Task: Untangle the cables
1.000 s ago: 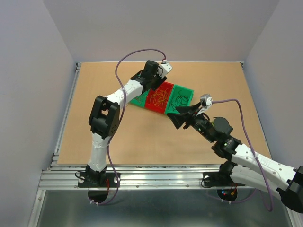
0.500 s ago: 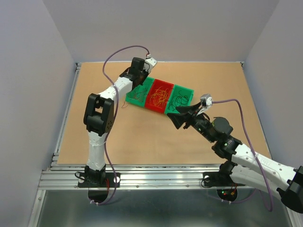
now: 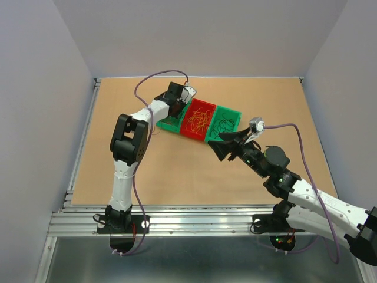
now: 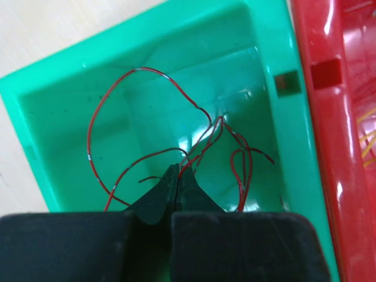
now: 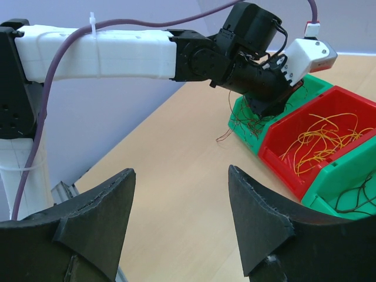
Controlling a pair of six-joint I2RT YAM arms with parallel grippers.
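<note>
Ok, L to R. Left end effector (image 4: 178,175) is down inside the left green bin (image 4: 59,129), which sits at the far-left end of a 3-bin row on the worktop (image 3: 177,171). Fingers pressed together, no gap at the tips. Red-brown wires (image 4: 89,138) loop across the bin floor, and a few strands run straight into the seam at the fingertips, so it looks like it's pinching them. From the right wrist cam, one thin strand hangs over that bin's near edge down to the worktop.

Next is the red bin (image 5: 285,170), touching the left green one side by side. Orange-yellow wires (image 5: 317,141) lie in it as a loose curly heap, nothing touching them.

Then the right green bin (image 5: 329,202), touching the red bin's other side. Dark green wires (image 5: 358,197) inside, only partly in view on the wrist cam.

Right end effector (image 5: 181,176) hovers above the worktop just near-side of the bin row, pointed at the bins. Fingers spread wide, nothing between them, not touching bins or wires.
</note>
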